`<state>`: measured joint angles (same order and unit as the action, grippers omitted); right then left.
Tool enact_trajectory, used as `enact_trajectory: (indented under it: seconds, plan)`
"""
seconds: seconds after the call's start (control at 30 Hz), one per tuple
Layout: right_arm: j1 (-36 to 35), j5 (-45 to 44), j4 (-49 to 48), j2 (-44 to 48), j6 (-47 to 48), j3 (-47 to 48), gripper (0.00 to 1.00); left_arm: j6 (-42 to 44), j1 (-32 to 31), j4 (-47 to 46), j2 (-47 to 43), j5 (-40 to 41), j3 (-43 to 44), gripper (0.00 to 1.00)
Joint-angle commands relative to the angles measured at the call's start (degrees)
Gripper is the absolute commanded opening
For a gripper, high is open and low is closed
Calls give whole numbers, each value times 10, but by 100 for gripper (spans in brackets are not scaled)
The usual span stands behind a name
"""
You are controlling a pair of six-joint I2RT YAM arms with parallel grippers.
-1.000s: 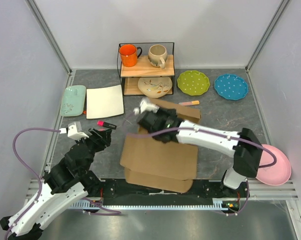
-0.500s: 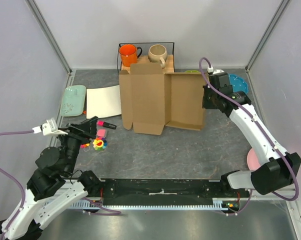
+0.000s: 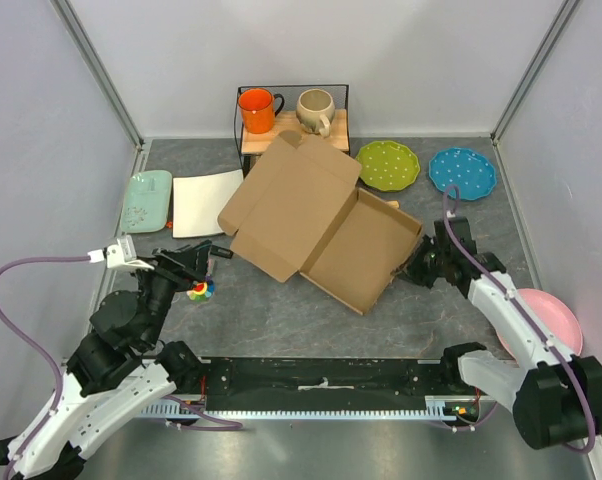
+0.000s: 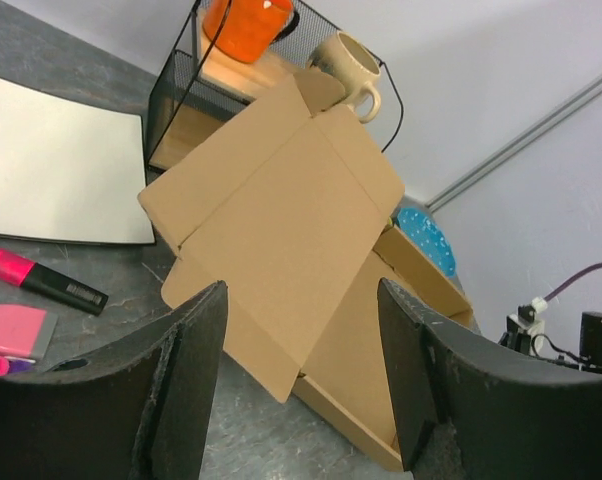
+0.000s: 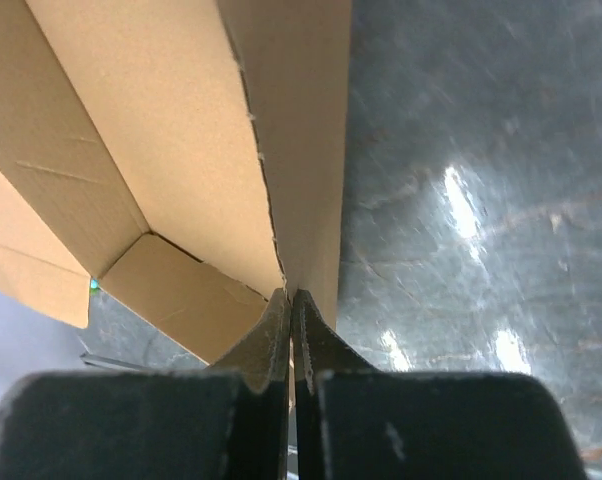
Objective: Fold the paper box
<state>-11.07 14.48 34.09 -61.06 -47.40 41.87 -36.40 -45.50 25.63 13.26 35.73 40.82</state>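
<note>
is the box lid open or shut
Open: the paper box lid is raised, the tray inside exposed; the right gripper pinches one wall.

Likely a robotics lab: aluminium-framed white enclosure around grey table.

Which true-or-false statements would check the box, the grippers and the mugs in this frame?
1. The right gripper is shut on a wall of the box. True.
2. The left gripper holds the lid. False: it is open, empty and apart from the box.
3. The lid is closed over the box. False: it stands open, tilted up toward the rack.
4. An orange mug and a beige mug stand on top of the rack. True.
</note>
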Motion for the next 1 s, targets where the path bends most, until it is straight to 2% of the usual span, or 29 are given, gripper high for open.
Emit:
enact_trajectory:
  seconds: [0.0,0.23,0.33,0.47,0.57,0.6,0.63,0.7,0.73,0.83,0.97]
  plan:
    - [-4,23,-61,58,-147,-90,0,-28,-1,-14,15,-30,-9,68]
    - [-55,-38,-59,192,-277,-180,0,-59,-2,-17,34,-48,-32,67]
    - [-104,-67,-94,210,-344,-214,0,-73,-2,-19,44,-58,-41,66]
    - [-219,-124,-157,177,-409,-224,0,-88,-1,-19,53,-65,-50,65]
    - [-290,-141,-215,112,-436,-216,1,-92,-1,-19,59,-64,-54,64]
    - [-307,-156,-227,93,-438,-203,4,-91,-1,-18,60,-62,-55,64]
    - [-322,-161,-238,59,-440,-195,16,-90,-1,-18,61,-60,-55,64]
    - [-359,-168,-247,32,-427,-161,30,-87,-1,-15,60,-54,-55,64]
    - [-366,-178,-243,15,-416,-146,42,-84,-2,-11,59,-51,-53,64]
    - [-385,-211,-166,6,-356,-83,55,-76,-2,2,56,-37,-48,64]
    - [-387,-249,-73,11,-251,-12,63,-65,-2,8,49,-22,-44,64]
